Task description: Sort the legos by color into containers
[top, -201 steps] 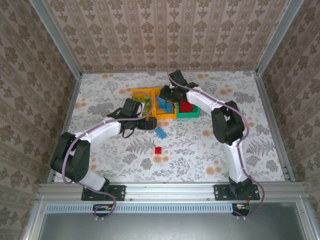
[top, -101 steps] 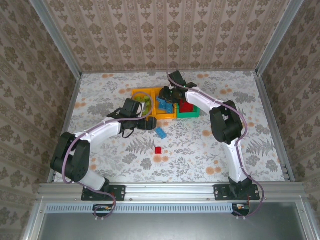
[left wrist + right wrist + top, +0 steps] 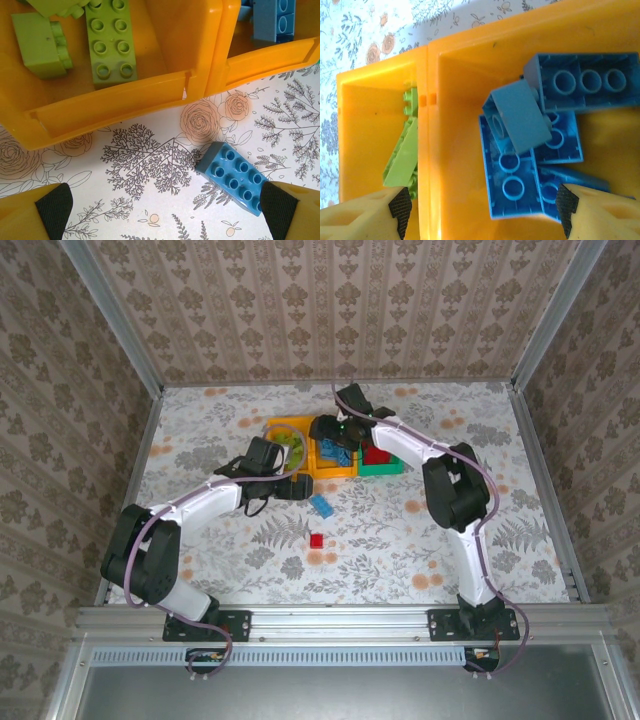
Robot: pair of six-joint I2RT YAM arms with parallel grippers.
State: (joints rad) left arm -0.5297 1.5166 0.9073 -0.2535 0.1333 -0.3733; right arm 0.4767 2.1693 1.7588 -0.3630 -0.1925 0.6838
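Three bins stand in a row: a left orange bin [image 3: 275,427] holding lime green legos [image 3: 110,45], a middle orange bin [image 3: 335,472] holding blue legos [image 3: 540,150], and a green bin [image 3: 385,468] holding red legos [image 3: 375,453]. A blue lego [image 3: 235,175] lies studs-up on the table just in front of the bins, with a small red lego [image 3: 316,540] nearer still. My left gripper [image 3: 165,210] is open and low over the table, and the blue lego lies by its right finger. My right gripper [image 3: 484,206] hangs open and empty over the middle bin.
The wall between the two orange bins [image 3: 423,150] runs just inside my right gripper's left finger. Flowered table cloth [image 3: 400,540] spreads wide in front of the bins. Metal rails [image 3: 140,460] edge the table on both sides.
My right gripper has shifted a little to the left above the bins. The left arm and the loose legos have stayed where they were.
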